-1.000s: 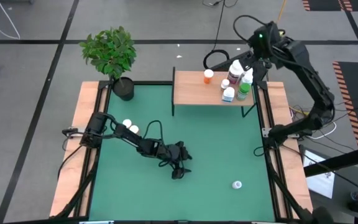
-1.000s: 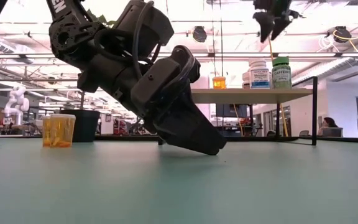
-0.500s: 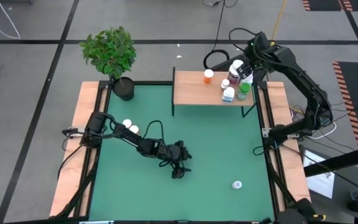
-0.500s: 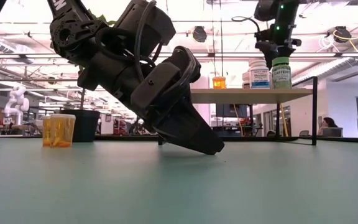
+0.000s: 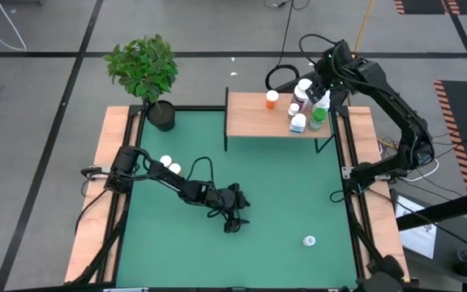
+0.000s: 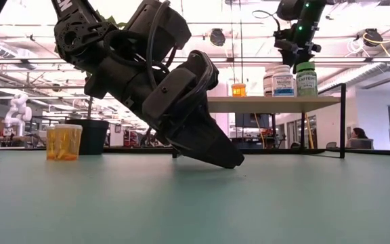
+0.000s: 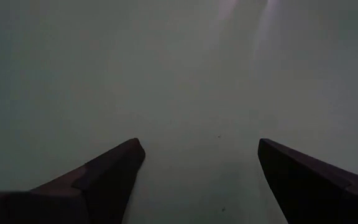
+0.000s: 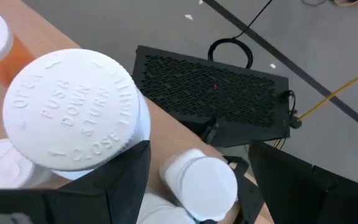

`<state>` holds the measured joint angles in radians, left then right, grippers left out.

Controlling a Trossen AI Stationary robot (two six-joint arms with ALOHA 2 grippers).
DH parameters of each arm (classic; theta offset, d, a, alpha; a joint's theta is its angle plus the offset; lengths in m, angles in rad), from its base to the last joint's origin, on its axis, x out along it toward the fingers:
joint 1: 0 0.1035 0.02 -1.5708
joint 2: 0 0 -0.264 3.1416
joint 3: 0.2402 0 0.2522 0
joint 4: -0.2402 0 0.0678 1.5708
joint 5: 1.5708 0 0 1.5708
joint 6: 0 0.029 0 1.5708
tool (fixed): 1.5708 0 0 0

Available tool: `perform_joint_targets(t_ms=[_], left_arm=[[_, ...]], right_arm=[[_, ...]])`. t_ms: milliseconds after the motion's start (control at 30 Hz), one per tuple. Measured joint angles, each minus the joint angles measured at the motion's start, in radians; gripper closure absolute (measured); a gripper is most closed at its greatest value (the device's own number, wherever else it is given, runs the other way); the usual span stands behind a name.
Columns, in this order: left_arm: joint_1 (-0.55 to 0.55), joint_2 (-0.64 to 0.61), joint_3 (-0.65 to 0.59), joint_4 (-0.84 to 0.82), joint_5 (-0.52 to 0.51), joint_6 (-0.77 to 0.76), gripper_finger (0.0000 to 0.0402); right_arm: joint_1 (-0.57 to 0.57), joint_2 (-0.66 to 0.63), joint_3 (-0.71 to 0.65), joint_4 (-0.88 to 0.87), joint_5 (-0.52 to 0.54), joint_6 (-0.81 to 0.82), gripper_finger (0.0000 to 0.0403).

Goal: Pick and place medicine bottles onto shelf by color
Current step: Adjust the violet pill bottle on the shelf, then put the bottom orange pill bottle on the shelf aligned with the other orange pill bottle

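Two grippers spread, empty. R gripper [image 5: 319, 83] now lower over shelf [image 5: 250, 122] bottles [image 5: 298, 122] vs moment ago; likely about to grasp. L gripper [image 5: 232, 225] unmoved on table [image 5: 282, 203]. Three bottles [image 5: 309, 240] left nearby.

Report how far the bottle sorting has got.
Done: several bottles stand on the shelf, an amber one apart from a cluster at its right end.
In hand: nothing is gripped. The right gripper hovers open over that cluster; the left gripper rests open on the green table.
Left: two white-capped bottles near the left rail and one near the front right.
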<state>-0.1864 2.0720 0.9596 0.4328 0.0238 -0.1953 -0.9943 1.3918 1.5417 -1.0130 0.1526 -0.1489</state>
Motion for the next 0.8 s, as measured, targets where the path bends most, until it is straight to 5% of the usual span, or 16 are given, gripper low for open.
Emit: perform_joint_targets(t_ms=[433, 633, 800], left_arm=[[-0.001, 0.000, -0.003, 0.027, -0.017, -0.015, 0.0066], [0.000, 0.002, -0.004, 0.057, -0.021, -0.001, 0.0066], [-0.004, 0.003, -0.004, 0.074, -0.034, -0.020, 0.0066]], right_arm=[[0.054, -0.188, 0.000, -0.013, 0.003, 0.062, 0.0138], [0.241, -0.308, -0.020, -0.004, 0.000, 0.144, 0.0138], [0.437, -0.410, -0.166, 0.155, 0.000, 0.192, 0.0138]])
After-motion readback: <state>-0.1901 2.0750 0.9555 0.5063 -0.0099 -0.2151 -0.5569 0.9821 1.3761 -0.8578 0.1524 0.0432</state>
